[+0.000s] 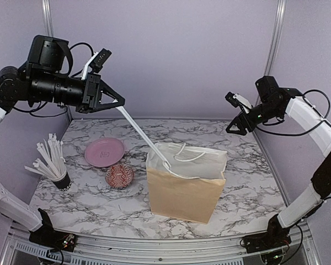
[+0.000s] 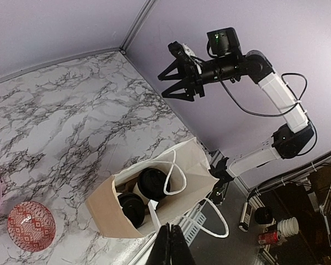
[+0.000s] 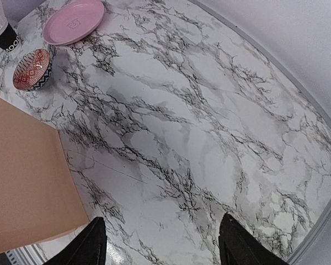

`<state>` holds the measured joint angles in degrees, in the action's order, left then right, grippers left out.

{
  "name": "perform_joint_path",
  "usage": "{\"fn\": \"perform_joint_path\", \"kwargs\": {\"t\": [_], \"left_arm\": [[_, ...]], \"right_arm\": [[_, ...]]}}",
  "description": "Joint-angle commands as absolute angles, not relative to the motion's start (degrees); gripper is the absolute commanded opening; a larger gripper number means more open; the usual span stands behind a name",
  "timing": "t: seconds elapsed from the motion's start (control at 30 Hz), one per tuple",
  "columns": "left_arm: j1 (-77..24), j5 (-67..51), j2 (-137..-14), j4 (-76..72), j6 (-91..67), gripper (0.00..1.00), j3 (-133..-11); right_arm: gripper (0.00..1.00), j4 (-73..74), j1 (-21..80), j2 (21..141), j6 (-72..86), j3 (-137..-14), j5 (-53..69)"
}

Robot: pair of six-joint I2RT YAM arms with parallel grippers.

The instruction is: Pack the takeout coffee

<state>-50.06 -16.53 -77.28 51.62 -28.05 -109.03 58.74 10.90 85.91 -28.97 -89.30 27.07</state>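
Two takeout coffee cups stand inside the brown paper bag; their black lids and part of one cup's pale side show. In the top view the bag hides them. My left gripper is high above the table, left of the bag, shut on the upper end of a long white straw. The straw slants down, and its lower end is inside the bag's mouth. My right gripper hangs open and empty above the table, to the right of the bag.
A pink plate and a red patterned bowl lie left of the bag. A dark cup of white straws stands at the far left. One white cord handle hangs outside the bag. Walls close the back and sides.
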Motion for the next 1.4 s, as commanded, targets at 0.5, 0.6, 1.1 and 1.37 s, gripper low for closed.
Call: {"fn": "perform_joint_path", "kwargs": {"t": [0.5, 0.6, 1.1, 1.37], "left_arm": [[-55.2, -28.8, -87.6, 19.0, -40.1, 0.0, -89.9], [-56.3, -29.5, -89.5, 19.0, -40.4, 0.0, -89.6], [-56.7, -8.8, -86.8, 43.1, -30.4, 0.48, -102.8], [-50.6, 31.1, -77.1, 66.9, -35.5, 0.52, -98.9]], "right_arm": [[0.67, 57.4, 10.6, 88.4, -29.6, -87.0, 31.2], [0.67, 57.6, 10.7, 89.3, -29.7, -87.3, 32.0], [0.67, 58.3, 10.6, 89.5, -30.4, -87.3, 33.3], [0.67, 58.5, 10.6, 89.1, -31.1, -86.9, 34.7]]}}
